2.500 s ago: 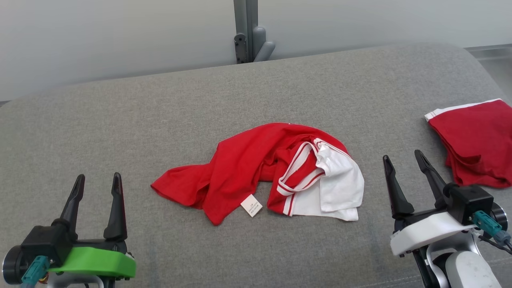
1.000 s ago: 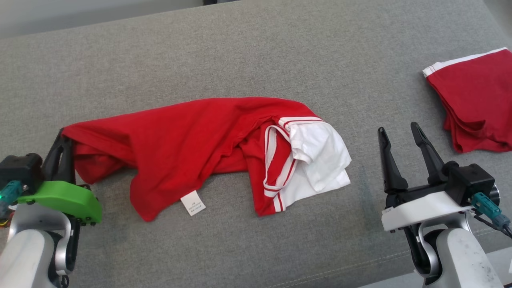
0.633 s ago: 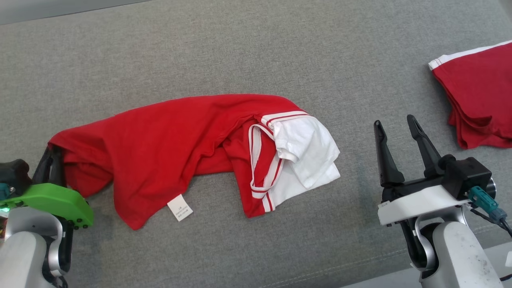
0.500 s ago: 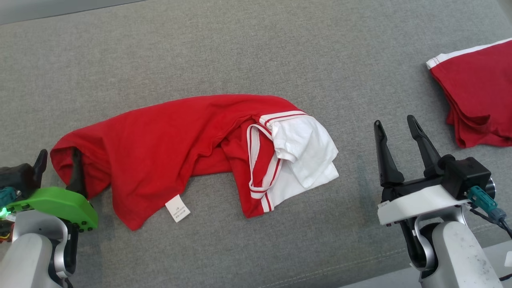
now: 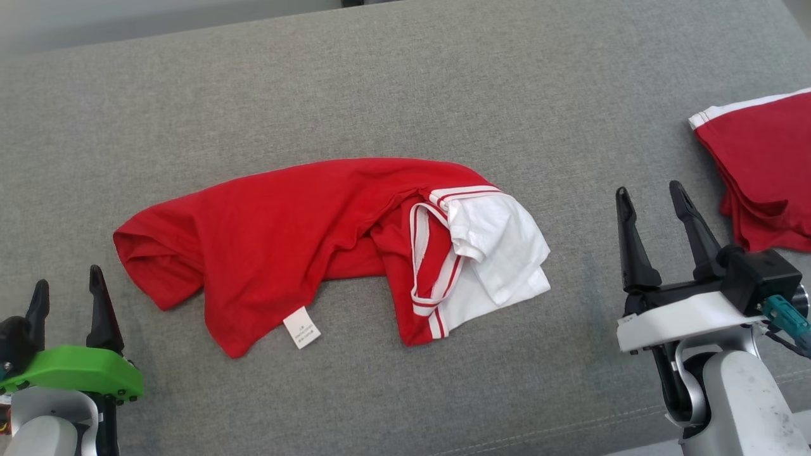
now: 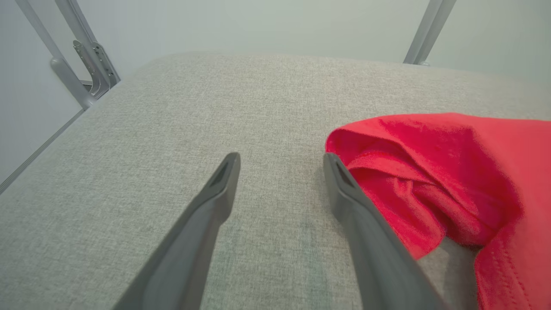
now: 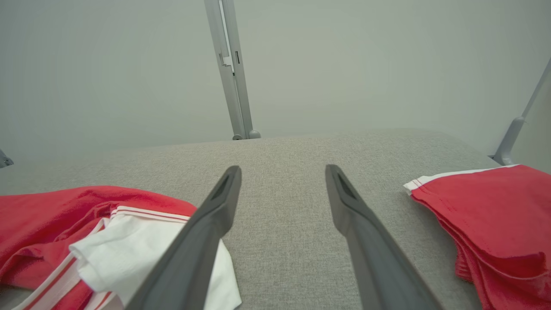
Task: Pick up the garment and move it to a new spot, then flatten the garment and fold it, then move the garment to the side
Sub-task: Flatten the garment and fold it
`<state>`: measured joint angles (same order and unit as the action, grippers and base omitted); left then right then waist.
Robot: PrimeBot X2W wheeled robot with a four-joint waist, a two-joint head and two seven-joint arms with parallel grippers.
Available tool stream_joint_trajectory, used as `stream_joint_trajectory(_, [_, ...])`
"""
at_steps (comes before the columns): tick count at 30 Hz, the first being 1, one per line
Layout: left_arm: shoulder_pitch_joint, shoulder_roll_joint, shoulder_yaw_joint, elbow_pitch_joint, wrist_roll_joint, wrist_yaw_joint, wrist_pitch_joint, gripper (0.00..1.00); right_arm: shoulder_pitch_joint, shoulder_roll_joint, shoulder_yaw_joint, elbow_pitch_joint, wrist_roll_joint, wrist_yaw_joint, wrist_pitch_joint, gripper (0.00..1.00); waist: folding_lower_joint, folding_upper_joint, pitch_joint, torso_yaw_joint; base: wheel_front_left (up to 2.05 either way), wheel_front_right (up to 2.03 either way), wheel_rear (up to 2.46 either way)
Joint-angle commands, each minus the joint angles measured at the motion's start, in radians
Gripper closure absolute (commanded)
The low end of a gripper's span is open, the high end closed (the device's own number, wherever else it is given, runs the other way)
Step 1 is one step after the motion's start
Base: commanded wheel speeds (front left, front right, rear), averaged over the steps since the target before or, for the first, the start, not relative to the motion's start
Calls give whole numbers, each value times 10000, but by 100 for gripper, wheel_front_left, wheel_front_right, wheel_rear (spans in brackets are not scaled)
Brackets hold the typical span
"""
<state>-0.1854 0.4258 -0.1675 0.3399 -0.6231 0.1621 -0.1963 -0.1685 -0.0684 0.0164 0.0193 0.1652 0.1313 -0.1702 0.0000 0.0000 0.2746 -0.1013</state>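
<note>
Left gripper [image 5: 68, 278] just let go. A sec ago it was pinched shut on the left end of the red T-shirt [image 5: 285, 228]; now the jaws stand wide w/ nothing between them, backed off just clear of that end. In the left wrist view the bunched hem sits right beside one finger [image 6: 366, 224], can't tell if it's touching.

Vs the heap a couple secs back, the T-shirt is dragged out longer across the grey cushion [image 5: 443, 82], so imo the new-spot bit is done and flattening's next. Def not flat yet: body doubled over, white sleeve [image 5: 507, 247] folded on itself at the right end, care label [image 5: 301, 327] poking out at the near edge.

Right gripper [image 5: 649, 189] hasn't changed, wide and empty, just right of the T-shirt. Past it, well apart from the T-shirt, lies a folded red garment [image 5: 766, 171] w/ white trim.

Nothing sits on the T-shirt. Main obstacle is its own bunching, and that folded one prob limits room on that side.
</note>
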Motion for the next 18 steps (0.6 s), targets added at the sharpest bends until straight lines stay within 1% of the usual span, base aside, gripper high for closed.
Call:
stream_joint_trajectory(1, [147, -65, 126, -328, 12, 113, -228, 0, 119, -44, -111, -84, -100, -13, -34, 0, 0, 0, -195, 205, 0, 0, 0])
stream_joint_trajectory(4, [391, -229, 278, -1199, 310, 385, -520, 0, 171, -72, -224, -173, -167, -12, 57, 0, 0, 0, -364, 346, 0, 0, 0])
stream_joint_trajectory(7, [553, -419, 340, -2194, 612, 504, -633, 0, 184, -79, -281, -245, -219, -12, 102, 0, 0, 0, -533, 427, 0, 0, 0])
stream_joint_trajectory(13, [829, -825, 55, -3843, 1404, 455, -689, 0, 300, -138, -220, -262, -255, -13, 186, 0, 0, 0, -942, 421, 0, 0, 0])
stream_joint_trajectory(18, [1072, -931, -333, -4379, 1862, 459, -684, 0, 461, -177, -61, -213, -303, -12, 284, 0, 0, 0, -1240, 337, 0, 0, 0])
